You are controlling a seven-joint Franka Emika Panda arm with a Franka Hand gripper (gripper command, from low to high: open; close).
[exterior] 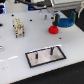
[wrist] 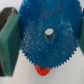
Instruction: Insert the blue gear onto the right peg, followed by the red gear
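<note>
Blue gear (wrist: 47,40) fills wrist view: toothed rim, centre hole; tool (exterior: 58,21) clamps it, red gear (exterior: 53,30) below.

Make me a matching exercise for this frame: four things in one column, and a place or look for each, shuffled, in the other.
Things:
1. blue gear
2. red gear
3. plate
4. block

Descriptions:
a. black frame, white inside
b. furthest toward the exterior view's left
c. fills the wrist view, hole in its middle
d. only a sliver in the wrist view

Pairs: 1-c, 2-d, 3-a, 4-b
</note>
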